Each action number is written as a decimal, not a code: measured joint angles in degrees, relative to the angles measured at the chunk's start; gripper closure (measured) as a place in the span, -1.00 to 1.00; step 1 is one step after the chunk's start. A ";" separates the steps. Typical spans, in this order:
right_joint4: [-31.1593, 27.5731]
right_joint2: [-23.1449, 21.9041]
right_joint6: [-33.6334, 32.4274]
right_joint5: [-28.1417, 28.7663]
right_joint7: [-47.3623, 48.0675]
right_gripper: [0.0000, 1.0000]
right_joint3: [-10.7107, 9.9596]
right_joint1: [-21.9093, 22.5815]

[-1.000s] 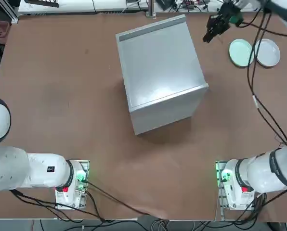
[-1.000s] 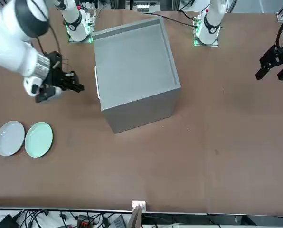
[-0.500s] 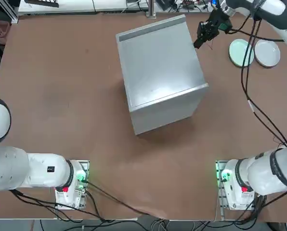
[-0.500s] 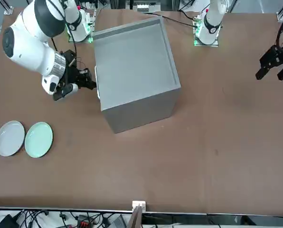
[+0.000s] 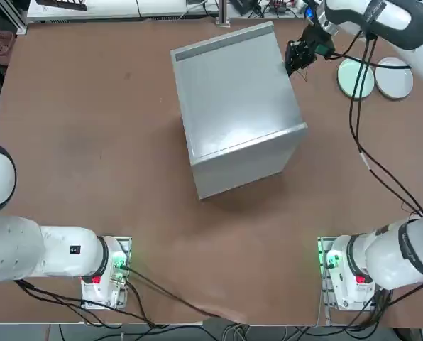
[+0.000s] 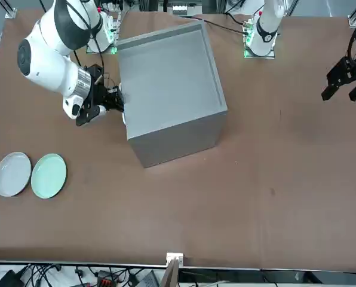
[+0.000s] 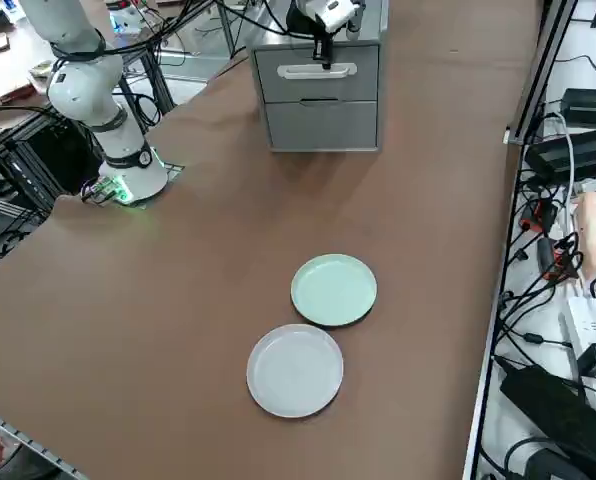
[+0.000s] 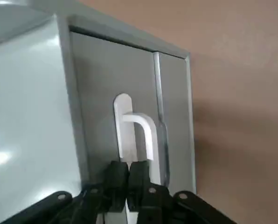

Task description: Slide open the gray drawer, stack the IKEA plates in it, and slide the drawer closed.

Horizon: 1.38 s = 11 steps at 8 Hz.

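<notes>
The gray drawer (image 7: 318, 72) is the upper of two fronts on the big gray cabinet (image 5: 236, 106), and it sits flush and closed, with a white handle (image 8: 134, 126). My right gripper (image 5: 294, 60) is shut, fingertips pressed together right at that handle (image 7: 318, 70), nothing clearly between them. The wrist view shows the gripper (image 8: 127, 175) over the handle's near end. The IKEA plates lie side by side on the table: a mint green plate (image 5: 355, 77) and a white-gray plate (image 5: 394, 77), both to the right of the gripper (image 6: 115, 100).
A lower drawer front (image 7: 321, 122) sits under the upper one. Black cables (image 5: 364, 135) trail from the right arm over the table near the plates. The table's right edge (image 7: 498, 250) borders power strips and wiring.
The right gripper has swung from near the plates leftward to the cabinet's drawer face and now sits at the white handle. Plates and cabinet have not moved.
</notes>
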 joint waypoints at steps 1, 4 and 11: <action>-0.14 0.25 0.09 0.46 -0.08 1.00 -0.11 0.00; -0.14 0.28 0.10 0.71 -0.50 1.00 -0.19 0.00; 1.12 0.45 -0.05 -4.97 -1.67 0.55 -0.21 0.84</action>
